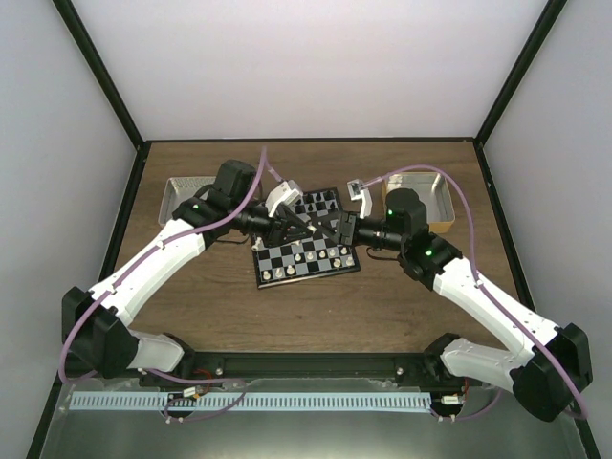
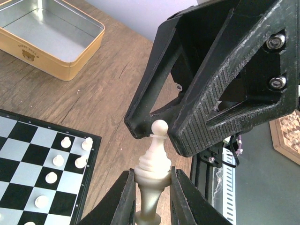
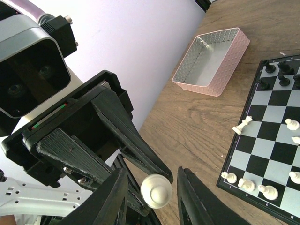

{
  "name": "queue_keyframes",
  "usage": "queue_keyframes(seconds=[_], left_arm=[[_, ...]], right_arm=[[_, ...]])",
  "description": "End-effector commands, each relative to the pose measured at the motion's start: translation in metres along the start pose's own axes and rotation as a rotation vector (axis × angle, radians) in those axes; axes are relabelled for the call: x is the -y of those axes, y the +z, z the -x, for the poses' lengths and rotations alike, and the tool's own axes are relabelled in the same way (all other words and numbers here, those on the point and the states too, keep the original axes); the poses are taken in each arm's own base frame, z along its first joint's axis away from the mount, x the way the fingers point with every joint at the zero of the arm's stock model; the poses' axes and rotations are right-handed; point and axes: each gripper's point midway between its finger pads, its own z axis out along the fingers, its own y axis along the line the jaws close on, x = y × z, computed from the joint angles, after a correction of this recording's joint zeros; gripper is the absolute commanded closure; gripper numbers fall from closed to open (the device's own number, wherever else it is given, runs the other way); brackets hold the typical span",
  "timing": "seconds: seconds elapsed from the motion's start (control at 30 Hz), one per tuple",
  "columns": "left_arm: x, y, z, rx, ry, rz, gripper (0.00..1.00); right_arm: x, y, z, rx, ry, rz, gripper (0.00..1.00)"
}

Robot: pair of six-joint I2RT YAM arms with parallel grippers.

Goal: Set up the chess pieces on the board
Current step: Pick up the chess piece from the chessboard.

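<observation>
Closest in, cream chess pieces point(image 3: 244, 183) stand along the near rows of the board point(image 3: 274, 101). Above it my left gripper point(image 2: 151, 172) is clamped on 1 upright cream piece point(image 2: 153, 157), and my right gripper point(image 3: 153, 180) straddles its round head, jaws apart. Black pieces point(image 3: 281, 70) stand on the far rows. Beyond sit a left tray point(image 1: 180, 199) and a right tray point(image 1: 435, 203).

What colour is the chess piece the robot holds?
The piece is cream-white; the left wrist view shows it best.
</observation>
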Motion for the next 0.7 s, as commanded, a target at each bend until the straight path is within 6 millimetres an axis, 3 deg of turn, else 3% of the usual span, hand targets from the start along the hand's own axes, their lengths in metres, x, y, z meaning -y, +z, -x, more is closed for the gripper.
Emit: queue_keyframes(seconds=[0.0, 0.37, 0.43, 0.5, 0.67], left_arm=[[0.008, -0.003, 0.006, 0.026, 0.047, -0.027, 0.81], [0.008, -0.003, 0.007, 0.03, 0.04, -0.026, 0.8], [0.008, -0.002, 0.007, 0.032, 0.035, -0.027, 0.75], [0.007, -0.002, 0.005, 0.025, 0.03, -0.024, 0.62], [0.002, 0.0, -0.007, -0.013, 0.021, -0.008, 0.59]], right_arm=[[-0.002, -0.003, 0.002, 0.005, -0.005, 0.011, 0.71], [-0.005, -0.002, 0.0, 0.004, 0.018, 0.039, 0.92], [-0.005, -0.002, 0.0, 0.009, 0.023, 0.042, 0.94], [-0.007, -0.004, 0.002, 0.024, 0.026, 0.052, 0.95], [-0.009, -0.008, 0.006, 0.057, 0.031, 0.049, 0.97]])
